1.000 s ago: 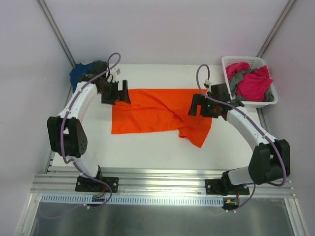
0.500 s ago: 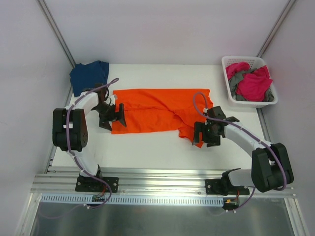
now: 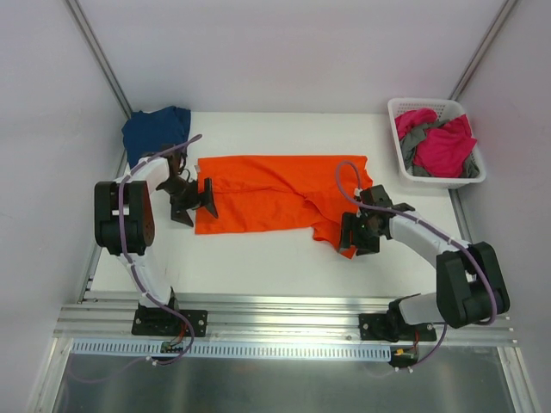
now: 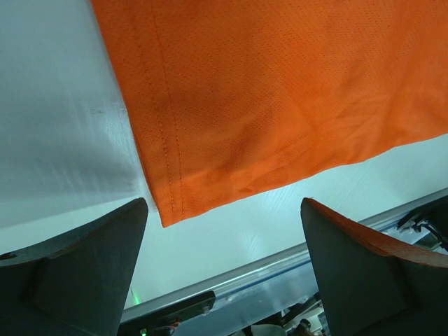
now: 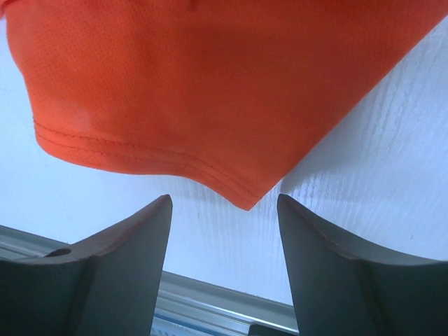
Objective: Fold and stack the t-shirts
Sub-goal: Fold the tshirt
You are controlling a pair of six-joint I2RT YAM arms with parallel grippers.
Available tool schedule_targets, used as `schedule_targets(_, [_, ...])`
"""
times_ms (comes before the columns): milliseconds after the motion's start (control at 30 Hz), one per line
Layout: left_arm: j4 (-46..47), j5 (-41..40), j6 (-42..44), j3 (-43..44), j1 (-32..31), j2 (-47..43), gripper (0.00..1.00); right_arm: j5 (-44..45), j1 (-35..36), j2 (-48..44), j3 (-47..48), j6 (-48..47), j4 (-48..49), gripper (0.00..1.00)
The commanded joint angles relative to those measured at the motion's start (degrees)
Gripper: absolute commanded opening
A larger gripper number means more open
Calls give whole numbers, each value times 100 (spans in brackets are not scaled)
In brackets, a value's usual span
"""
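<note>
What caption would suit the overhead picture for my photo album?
Left end effector and right end effector poised at the near corners of the orange t-shirt.

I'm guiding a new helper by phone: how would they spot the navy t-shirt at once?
Start from the white table and go to its far left corner. The navy t-shirt lies folded there, apart from the orange t-shirt spread flat mid-table; it is the only dark blue cloth.

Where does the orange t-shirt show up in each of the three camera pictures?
Top external: orange t-shirt spread out across the middle.
Left wrist: orange t-shirt fills the upper right, hemmed corner pointing down.
Right wrist: orange t-shirt fills the top, corner pointing down.
Shared landmark: the white table under it.
</note>
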Motion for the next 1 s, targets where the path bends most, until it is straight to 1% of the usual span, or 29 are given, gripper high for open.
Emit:
schedule_targets(0, [-122,225,-70,252,98,77,93,-82,26,170,168,46,118,64])
schedule_targets(133, [-140,277,-79,331,160,209,92,-143,35,319,221,2,179,60])
schedule_targets(167, [-140,295,-87,366,178,279,92,-161,35,354,212,-7,197,57])
schedule_targets(200, [-140,304,-87,393,195,297,92,-178,18,381,203,-16,214,51])
schedule_targets(233, [-140,304,-87,410,204,315,92,-222,35,407,194,-25,249,48])
schedule_targets(267, [-148,321,-87,437,195,367,91,-231,35,433,194,-51,258,41])
schedule_targets(333, [-157,286,-61,446,230,411,91,-284,35,469,203,-77,293,34])
schedule_targets(367, [-175,269,-70,463,248,455,91,-284,35,486,221,-86,311,27])
schedule_targets(400, [-175,260,-70,455,257,464,91,-293,44,486,229,-95,311,22])
schedule_targets(500, [-192,225,-61,463,310,499,91,-284,35,487,273,-104,320,12])
schedule_targets(600, [-192,103,-52,463,336,482,91,-275,44,452,274,-104,267,7])
schedule_targets(667, [-184,32,-61,463,353,464,91,-275,35,416,256,-104,259,6])
schedule_targets(833, [-175,-197,-70,446,362,411,91,-214,26,232,212,-95,206,6])
schedule_targets(967, [-175,-153,-79,411,362,464,89,-161,26,127,98,-95,206,7])
